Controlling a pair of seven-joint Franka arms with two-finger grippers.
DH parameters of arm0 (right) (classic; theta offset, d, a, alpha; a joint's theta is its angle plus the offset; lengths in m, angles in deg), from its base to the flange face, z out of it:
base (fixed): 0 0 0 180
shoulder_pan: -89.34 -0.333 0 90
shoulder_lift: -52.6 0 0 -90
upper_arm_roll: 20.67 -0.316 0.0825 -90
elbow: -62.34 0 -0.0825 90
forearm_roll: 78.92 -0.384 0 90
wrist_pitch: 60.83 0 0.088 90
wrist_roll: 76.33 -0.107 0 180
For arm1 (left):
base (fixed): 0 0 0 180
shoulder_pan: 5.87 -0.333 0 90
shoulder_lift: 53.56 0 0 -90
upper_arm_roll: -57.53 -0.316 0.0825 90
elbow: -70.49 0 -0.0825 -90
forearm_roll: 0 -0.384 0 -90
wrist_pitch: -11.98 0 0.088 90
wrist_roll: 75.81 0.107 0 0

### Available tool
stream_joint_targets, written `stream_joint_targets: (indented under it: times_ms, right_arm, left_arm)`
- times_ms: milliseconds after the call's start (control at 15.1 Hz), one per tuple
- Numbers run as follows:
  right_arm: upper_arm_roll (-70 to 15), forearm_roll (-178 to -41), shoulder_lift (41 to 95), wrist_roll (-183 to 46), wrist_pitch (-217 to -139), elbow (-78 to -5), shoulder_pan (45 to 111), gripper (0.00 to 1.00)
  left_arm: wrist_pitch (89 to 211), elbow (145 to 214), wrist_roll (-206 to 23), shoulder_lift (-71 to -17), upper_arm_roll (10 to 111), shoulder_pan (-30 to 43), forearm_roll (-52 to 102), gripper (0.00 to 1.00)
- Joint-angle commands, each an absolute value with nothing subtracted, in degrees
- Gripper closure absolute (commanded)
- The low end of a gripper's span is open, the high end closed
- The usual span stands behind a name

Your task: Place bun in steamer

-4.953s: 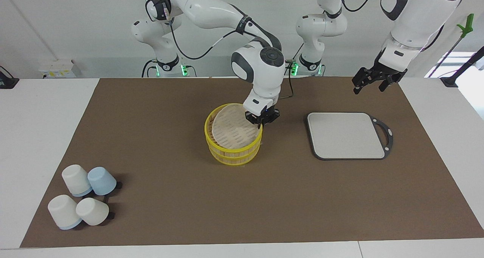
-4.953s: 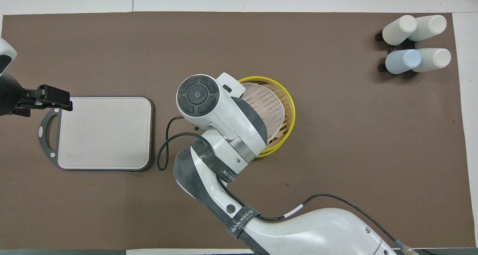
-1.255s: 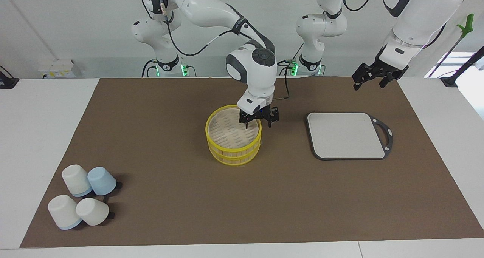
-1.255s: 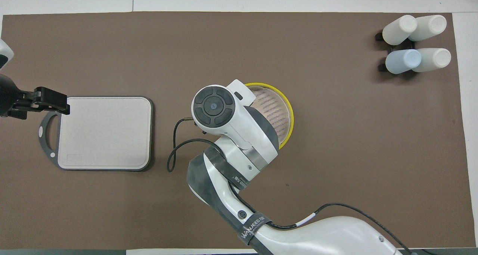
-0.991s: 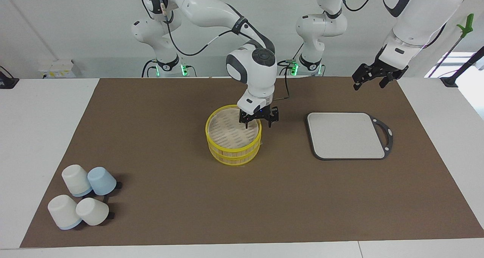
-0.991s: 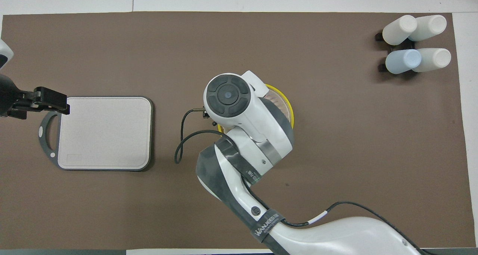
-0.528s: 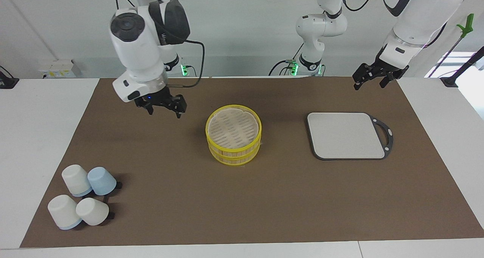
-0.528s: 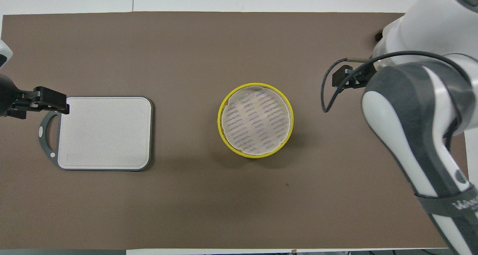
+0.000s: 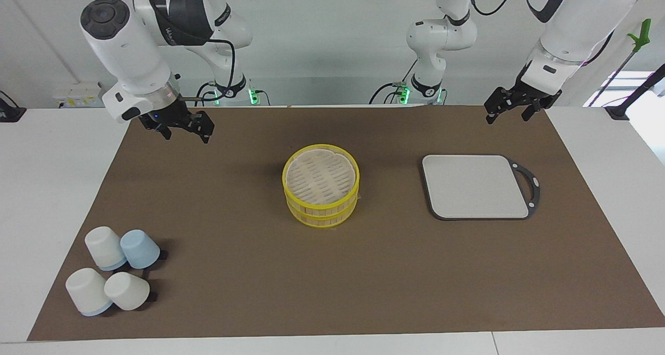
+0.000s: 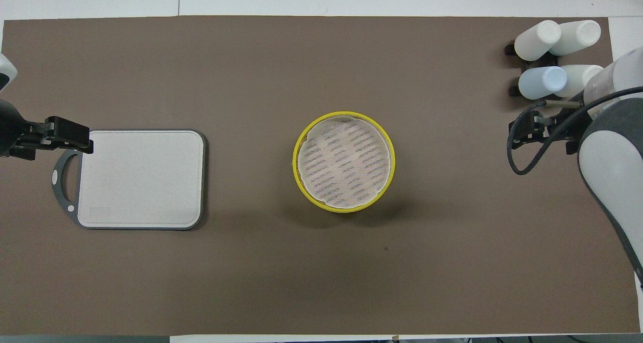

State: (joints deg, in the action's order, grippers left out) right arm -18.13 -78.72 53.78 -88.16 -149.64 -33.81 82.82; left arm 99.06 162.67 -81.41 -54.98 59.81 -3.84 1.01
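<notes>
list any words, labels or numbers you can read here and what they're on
Strap on the right arm: white lettering, too small to read.
Steamer, grey cutting board, cups: no text visible.
Nothing else legible in either view.

The pale lid (image 9: 321, 179) covers the steamer (image 9: 321, 208), hiding its inside.

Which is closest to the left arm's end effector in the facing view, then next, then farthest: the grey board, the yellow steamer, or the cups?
From the left end effector, raised over the mat's corner:
1. The grey board, at the left arm's end of the table.
2. The steamer, lid on, mid-table.
3. The cups, at the right arm's end, farthest from the robots.
</notes>
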Motion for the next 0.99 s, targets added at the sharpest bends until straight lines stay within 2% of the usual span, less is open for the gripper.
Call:
stream_joint_targets:
  times_ms: [0, 330, 594, 925]
  right_arm:
    - [-19.00, -79.54, 50.66, -86.18, -153.11, -38.56, 84.50, 0.00]
    - [-18.91, -79.54, 51.54, -81.78, -154.96, -36.98, 88.02, 0.00]
    - [-19.00, -79.45, 52.60, -81.86, -158.47, -35.39, 87.93, 0.00]
    - [-19.26, -79.01, 52.42, -81.78, -157.25, -35.31, 87.49, 0.00]
  left_arm:
    - [98.02, 161.11, -80.73, -54.35, 59.90, -4.03, 0.79, 0.00]
    - [98.20, 161.11, -80.73, -54.35, 59.90, -4.03, 0.87, 0.00]
    - [98.29, 161.20, -80.73, -54.35, 59.90, -4.03, 0.87, 0.00]
    - [98.29, 161.11, -80.81, -54.35, 59.90, -4.12, 0.87, 0.00]
